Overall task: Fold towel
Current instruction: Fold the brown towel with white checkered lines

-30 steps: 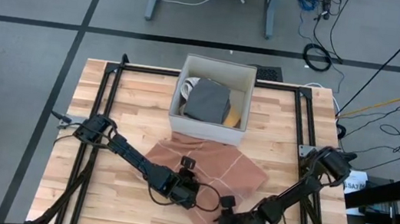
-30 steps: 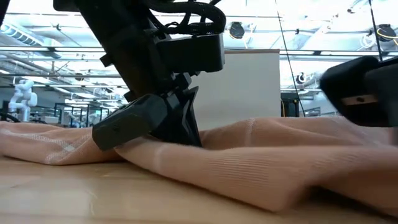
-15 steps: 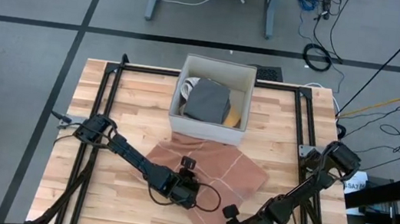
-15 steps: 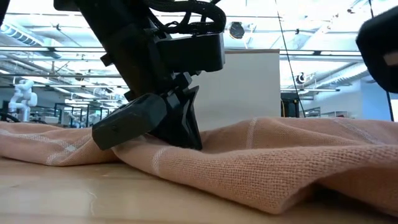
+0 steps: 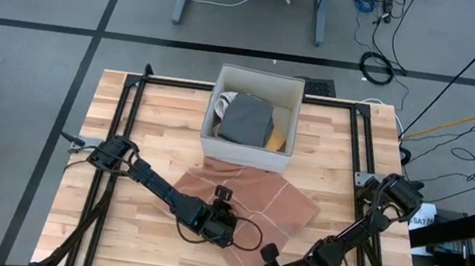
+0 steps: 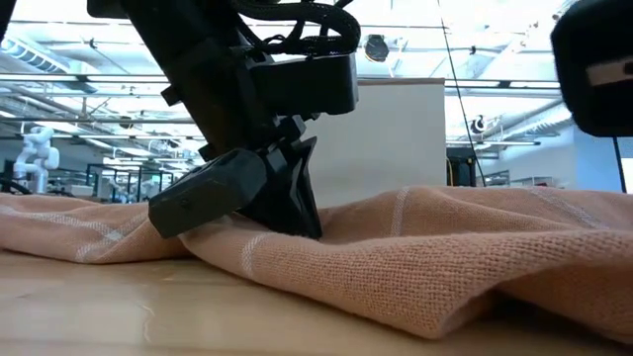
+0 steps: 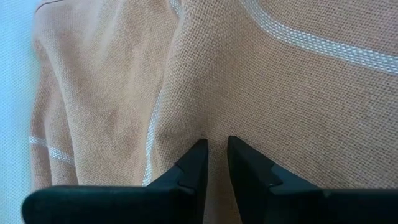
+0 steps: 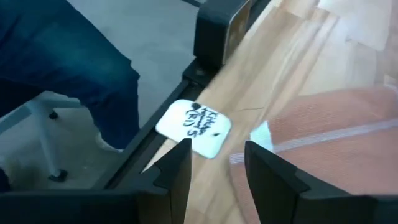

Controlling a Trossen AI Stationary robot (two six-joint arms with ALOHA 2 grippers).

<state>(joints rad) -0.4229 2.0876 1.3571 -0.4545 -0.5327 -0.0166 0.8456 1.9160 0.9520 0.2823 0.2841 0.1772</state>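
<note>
A salmon towel [image 5: 252,199] with pale stripes lies spread on the wooden table, in front of a white box. My left gripper [image 5: 221,229] is down on the towel's near-left edge and is shut on the cloth; the low view shows it [image 6: 287,216] planted in the folds. My right gripper [image 5: 269,264] hovers open near the table's near edge, just off the towel's near corner [image 8: 267,134], with nothing between its fingers [image 8: 177,168]. My left gripper pinches a small raised ridge of the towel [image 7: 214,127] between its two fingertips, at the near-left edge. The fingers come slanting down from the table's left. The towel stays lying on the table, rumpled around the fingers [image 6: 297,213].
The white box [image 5: 257,90] at the table's far middle holds folded grey cloth. A black frame [image 5: 127,137] runs along the table's sides. A white label [image 8: 194,127] lies by the near edge. A person's leg in jeans [image 8: 62,81] stands just beyond that edge.
My right gripper has risen a little from the towel's near corner and rolled about its own axis, staying open. The towel and my left gripper have kept still.
</note>
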